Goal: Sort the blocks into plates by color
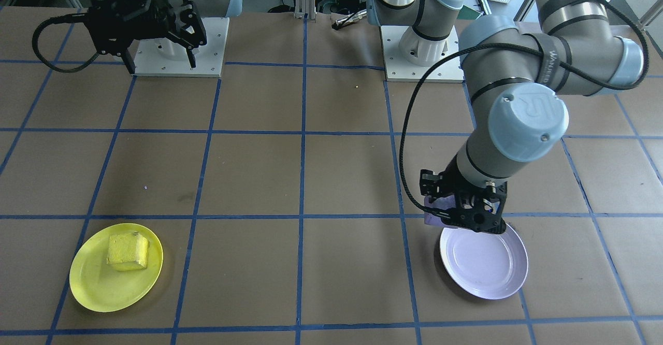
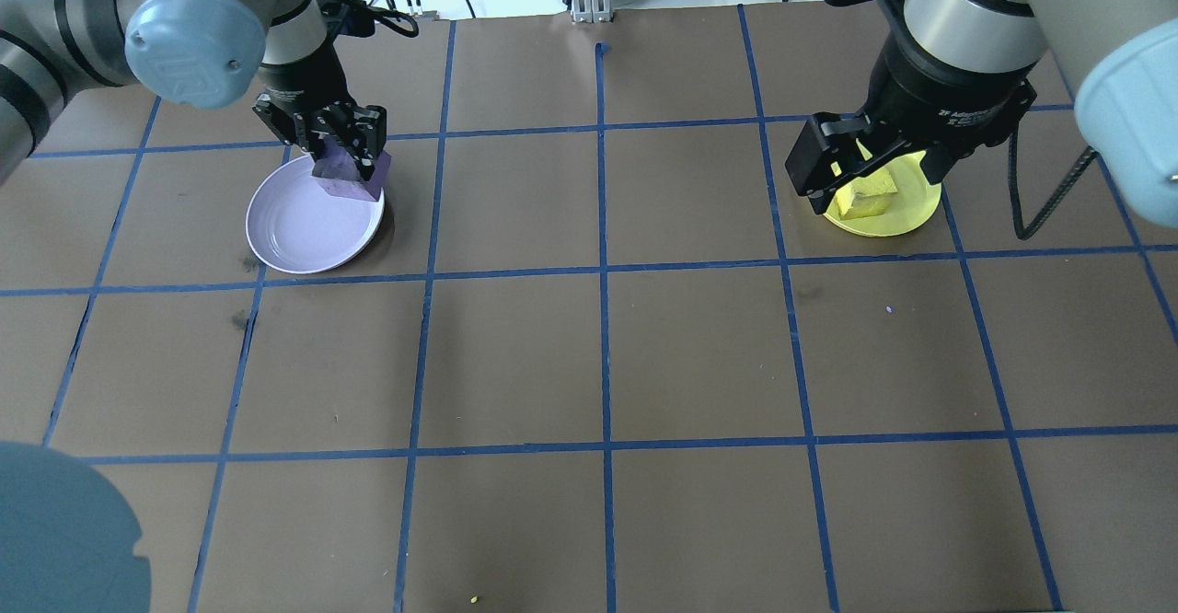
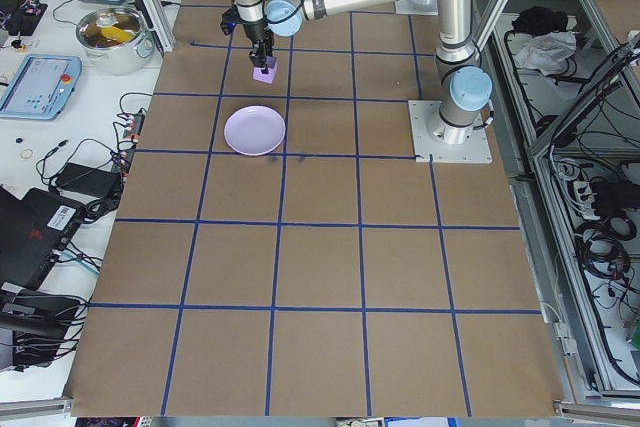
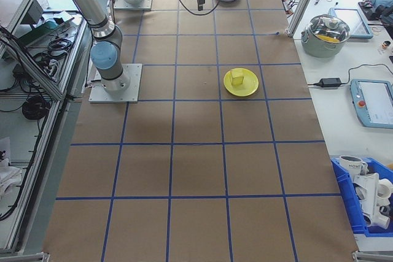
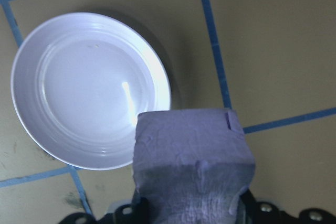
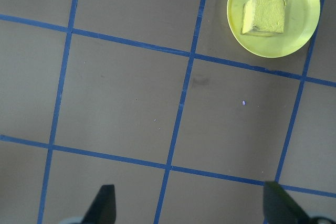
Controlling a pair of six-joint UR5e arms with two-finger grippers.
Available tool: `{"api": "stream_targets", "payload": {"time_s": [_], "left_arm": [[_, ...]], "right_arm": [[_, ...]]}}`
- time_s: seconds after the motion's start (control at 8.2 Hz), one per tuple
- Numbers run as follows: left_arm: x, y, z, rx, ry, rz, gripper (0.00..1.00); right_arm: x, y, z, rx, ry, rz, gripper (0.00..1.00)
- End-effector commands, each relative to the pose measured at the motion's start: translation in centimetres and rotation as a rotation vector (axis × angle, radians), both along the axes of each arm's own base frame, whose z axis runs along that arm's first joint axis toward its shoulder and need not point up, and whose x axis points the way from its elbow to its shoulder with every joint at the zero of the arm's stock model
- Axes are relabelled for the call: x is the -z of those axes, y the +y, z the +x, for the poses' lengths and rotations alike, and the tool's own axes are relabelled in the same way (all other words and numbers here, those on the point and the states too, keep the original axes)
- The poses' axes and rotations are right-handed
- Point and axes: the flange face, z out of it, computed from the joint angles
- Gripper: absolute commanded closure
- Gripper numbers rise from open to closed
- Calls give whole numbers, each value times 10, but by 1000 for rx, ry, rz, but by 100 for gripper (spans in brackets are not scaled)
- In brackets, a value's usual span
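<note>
Purple block: pale purple rough foam cube, nearest the left wrist lens, clamped between the fingers of the left pincer and held in the air over the rim of the lavender plate, on that plate's edge toward the desk's centre line.
Lavender plate: glossy pale lavender-white round shallow plastic plate, lying flat on the desk with nothing resting in its bowl; in the front-facing view the purple block overlaps its rim on the side toward the robot's base.
Left pincer: clenched on the purple block, fingers pointing down, high above the lavender plate's rim.
Yellow block: bright yellow rough foam cube, sitting inside the yellow plate, off its middle.
Yellow plate: bright yellow round shallow plastic plate, well apart from the lavender plate, across the desk at the same depth.
Right pincer: released, its 2 fingers spread with nothing between them, raised high and pulled back from the yellow plate toward the right arm's base.
Desk: brown surface ruled into squares by blue tape lines.
</note>
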Motion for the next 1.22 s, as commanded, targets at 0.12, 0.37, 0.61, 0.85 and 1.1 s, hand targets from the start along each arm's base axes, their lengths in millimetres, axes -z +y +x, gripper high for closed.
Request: {"api": "stream_targets", "payload": {"time_s": [0.12,0.37,0.61,0.85,1.1], "left_arm": [[47,-38,81,40,4,-11,100],[63,-44,88,31,3,-4,92],[68,-46,97,10,4,-4,1],[64,-44,97,12,-5,-6,0],[51,-40,94,13,-5,-13,0]], "right_arm": [[1,2,0,-10,1,-4,0],[0,0,0,-10,-2,-17,0],[1,0,0,-9,0,-16,0],[1,0,0,2,4,-17,0],[2,-1,0,0,1,-12,0]]}}
